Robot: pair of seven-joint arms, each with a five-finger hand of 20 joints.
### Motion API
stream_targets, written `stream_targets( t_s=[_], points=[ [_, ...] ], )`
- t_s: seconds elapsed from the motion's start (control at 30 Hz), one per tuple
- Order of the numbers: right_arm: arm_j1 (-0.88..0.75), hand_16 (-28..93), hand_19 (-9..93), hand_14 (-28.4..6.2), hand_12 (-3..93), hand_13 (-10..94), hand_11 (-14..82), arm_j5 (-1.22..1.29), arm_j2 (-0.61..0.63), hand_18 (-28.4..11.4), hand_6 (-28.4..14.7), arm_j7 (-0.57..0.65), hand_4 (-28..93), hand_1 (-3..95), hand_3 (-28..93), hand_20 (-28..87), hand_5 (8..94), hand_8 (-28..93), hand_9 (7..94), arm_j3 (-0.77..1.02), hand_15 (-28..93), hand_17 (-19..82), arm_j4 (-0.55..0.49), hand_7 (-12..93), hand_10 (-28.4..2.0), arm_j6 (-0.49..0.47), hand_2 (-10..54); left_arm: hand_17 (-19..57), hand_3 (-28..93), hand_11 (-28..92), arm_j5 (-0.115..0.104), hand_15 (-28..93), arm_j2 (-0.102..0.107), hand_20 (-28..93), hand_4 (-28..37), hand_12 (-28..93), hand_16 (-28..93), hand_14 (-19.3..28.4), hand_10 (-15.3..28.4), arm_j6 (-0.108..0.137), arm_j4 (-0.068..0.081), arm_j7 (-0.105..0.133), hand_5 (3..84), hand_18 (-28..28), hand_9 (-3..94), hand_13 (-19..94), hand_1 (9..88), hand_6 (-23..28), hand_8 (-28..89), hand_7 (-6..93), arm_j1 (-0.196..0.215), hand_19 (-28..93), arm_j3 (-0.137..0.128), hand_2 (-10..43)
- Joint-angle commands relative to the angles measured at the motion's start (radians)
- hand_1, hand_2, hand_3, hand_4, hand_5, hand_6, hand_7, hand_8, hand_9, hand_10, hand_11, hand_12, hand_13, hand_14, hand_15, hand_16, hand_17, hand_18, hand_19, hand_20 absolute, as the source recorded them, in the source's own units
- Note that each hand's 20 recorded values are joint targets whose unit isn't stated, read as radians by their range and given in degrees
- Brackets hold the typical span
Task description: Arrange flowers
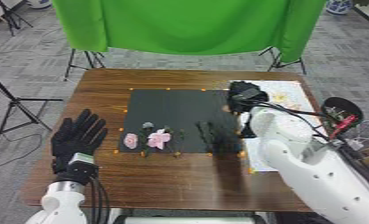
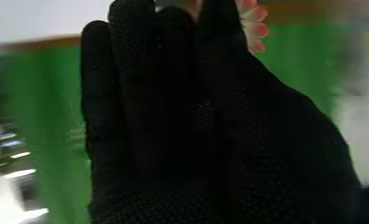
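"What's everything resting on?"
"A brown wooden table (image 1: pixel 118 185). A dark mat (image 1: pixel 167 107) lies in its middle, with small orange markers (image 1: pixel 177 154) along the edges."
"And to the right?"
"A white sheet (image 1: pixel 267 162) with yellowish and pinkish flowers on it, reaching nearer than the mat does."
"Any other flowers?"
"On the mat's near left part: a small pink flower (image 1: pixel 131 141) on the left, a larger pink flower (image 1: pixel 158 139) just right of it, and a pale greyish bloom (image 1: pixel 148 125) a bit farther."
"And near right?"
"A dark shape (image 1: pixel 219 137) over the mat, too blurred to name."
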Motion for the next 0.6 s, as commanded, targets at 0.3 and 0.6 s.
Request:
stream_targets(
  t_s=[0.3,0.6],
  points=[
    [0.048,38,46,-7.6,33.6,78,6.6,-0.083,-0.196,-14.3,-0.3,-0.062,-28,62.4,69,34,79.3,3,86.1,-0.204,16,36,0.062,15,-11.4,-0.062,-6.8,-6.8,73,29,-0.021,44,0.005,9,-28.3,12,-8,17.2,15.7,0.003,0.010,-0.019,42.3,14.9,35.0,26,26.2,10.3,-8,16.5,-0.033,37,0.020,16.1],
    [0.071,37,47,-7.3,32.5,77,5.7,-0.146,-0.221,-14.8,-0.8,-0.066,-28,62.2,70,33,77.1,2,84.3,-0.252,16,35,0.085,14,-11.3,-0.047,-7.0,-6.8,73,29,-0.038,44,0.012,9,-28.3,12,-8,17.2,15.8,0.026,0.004,-0.011,42.4,14.9,35.0,26,26.5,10.4,-8,16.4,-0.038,37,0.028,15.9]
  ],
)
